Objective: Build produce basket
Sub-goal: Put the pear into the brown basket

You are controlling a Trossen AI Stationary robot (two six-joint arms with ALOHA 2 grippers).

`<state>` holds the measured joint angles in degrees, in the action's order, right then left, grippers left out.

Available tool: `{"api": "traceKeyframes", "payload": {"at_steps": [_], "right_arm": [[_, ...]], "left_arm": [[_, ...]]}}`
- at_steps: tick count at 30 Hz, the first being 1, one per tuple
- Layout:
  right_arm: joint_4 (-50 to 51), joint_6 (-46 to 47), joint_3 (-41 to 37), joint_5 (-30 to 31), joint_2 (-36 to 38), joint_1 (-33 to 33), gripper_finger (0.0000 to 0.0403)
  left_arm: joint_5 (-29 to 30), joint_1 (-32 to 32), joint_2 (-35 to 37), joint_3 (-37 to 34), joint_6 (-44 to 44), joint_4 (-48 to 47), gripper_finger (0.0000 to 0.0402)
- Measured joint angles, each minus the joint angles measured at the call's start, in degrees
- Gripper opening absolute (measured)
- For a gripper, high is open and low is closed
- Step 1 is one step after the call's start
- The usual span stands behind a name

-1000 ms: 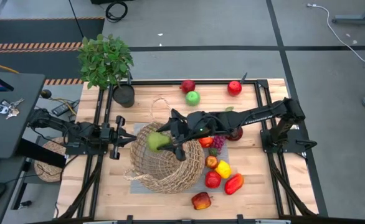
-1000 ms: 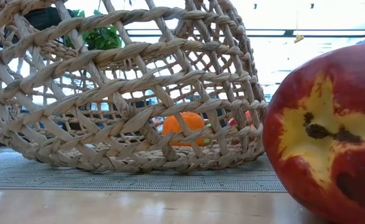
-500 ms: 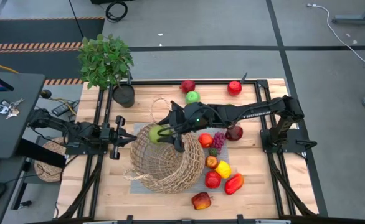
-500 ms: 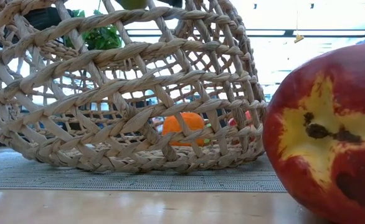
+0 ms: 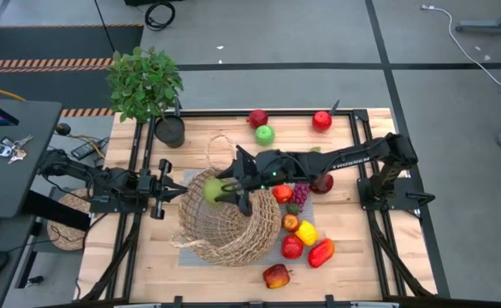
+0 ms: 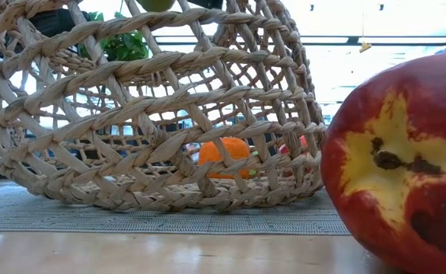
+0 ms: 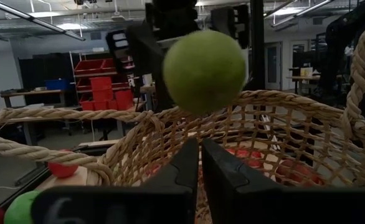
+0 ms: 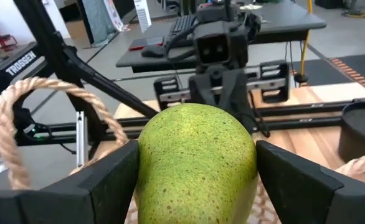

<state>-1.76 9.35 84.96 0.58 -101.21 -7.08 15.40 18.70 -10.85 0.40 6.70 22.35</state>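
The tan wicker basket stands on a grey mat in the middle of the table. My right gripper hovers over the basket's mouth, shut on a speckled green fruit, which also shows above the basket rim as the green fruit. More produce lies to the right of the basket: an orange-red piece, purple grapes, a yellow piece and a red apple. My left gripper waits shut, just left of the basket. My right gripper pinches the green fruit between its two fingers, one finger on each of its opposite sides. The fingers reach in nearly level from the table's right side. The fruit is lifted clear, above the basket's opening.
A red-and-yellow peach lies near the front edge and fills the low view's right side. Two red fruits and a green one sit at the far edge. A potted plant stands at the far left corner.
My right gripper, still holding the green fruit, has shifted a little over the basket's mouth and sunk slightly, rolling its wrist. The fruit's underside now shows at the top of the low view, where it did not a second ago.
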Motion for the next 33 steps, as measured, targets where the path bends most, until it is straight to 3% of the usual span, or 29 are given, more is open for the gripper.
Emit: {"api": "traceKeyframes", "payload": {"at_steps": [8, 19, 29, 33], "right_arm": [[-0.13, 2.08, -0.01, 1.79, -0.03, -1.54, 0.0316], [-1.87, 2.55, 2.95, 2.27, -5.96, -1.42, 0.0316], [21.64, 0.69, 22.91, 2.49, -13.55, -1.41, 0.0316], [29.42, 0.92, 28.27, -2.09, -18.55, -1.11, 0.0316]], "left_arm": [[0.0, 0.0, 0.0, 0.0, 0.0, 0.0, 0.0035], [0.0, 0.01, 0.02, 0.0, 0.0, -0.04, 0.0028], [0.0, 0.0, 0.02, 0.0, 0.0, -0.05, 0.0036], [-0.02, 0.0, 0.0, 0.0, 0.0, 0.0, 0.003]]}}
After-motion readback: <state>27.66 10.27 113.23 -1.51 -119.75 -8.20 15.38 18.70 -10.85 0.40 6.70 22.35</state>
